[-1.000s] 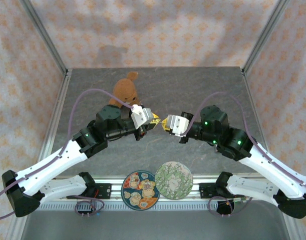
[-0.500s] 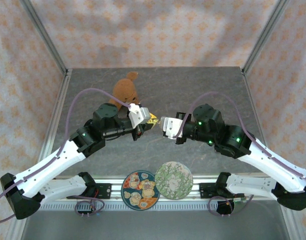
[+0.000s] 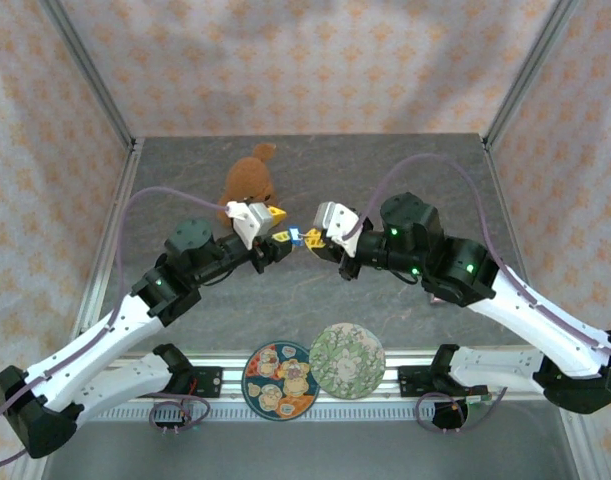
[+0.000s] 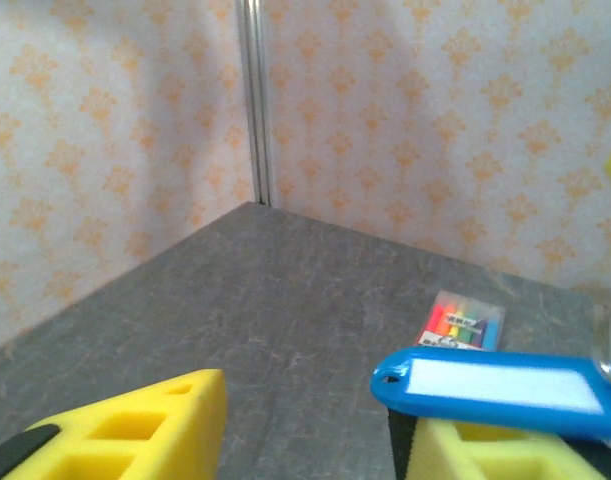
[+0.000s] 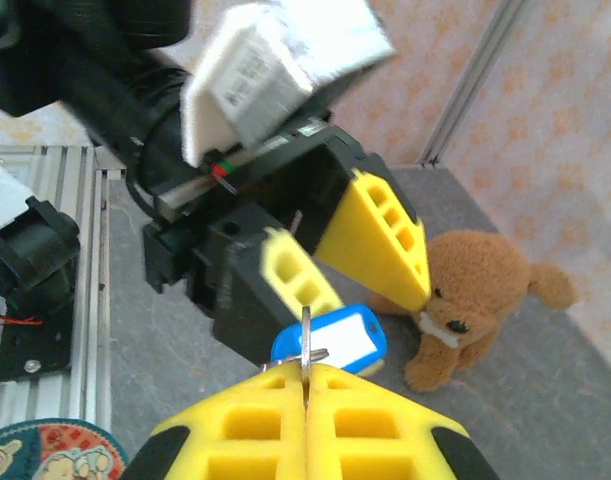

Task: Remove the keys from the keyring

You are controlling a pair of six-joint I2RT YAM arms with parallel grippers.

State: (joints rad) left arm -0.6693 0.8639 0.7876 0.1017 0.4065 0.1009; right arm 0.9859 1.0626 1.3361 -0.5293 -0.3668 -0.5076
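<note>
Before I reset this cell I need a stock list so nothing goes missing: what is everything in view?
plush toy: 1, brown, far left of the table, behind the left arm
key tag: 1, blue with a white label, between the grippers, against one left finger
keyring: 1, silver, joined to the tag
striped pack: 1, multicoloured, flat on the table
cartoon disc: 1, dark blue and red, near rail between the arm bases
floral disc: 1, green and white, right of the cartoon disc
table: 1, grey
left gripper: 1, yellow fingers, open beside the tag
right gripper: 1, yellow fingers, shut on the keyring
</note>
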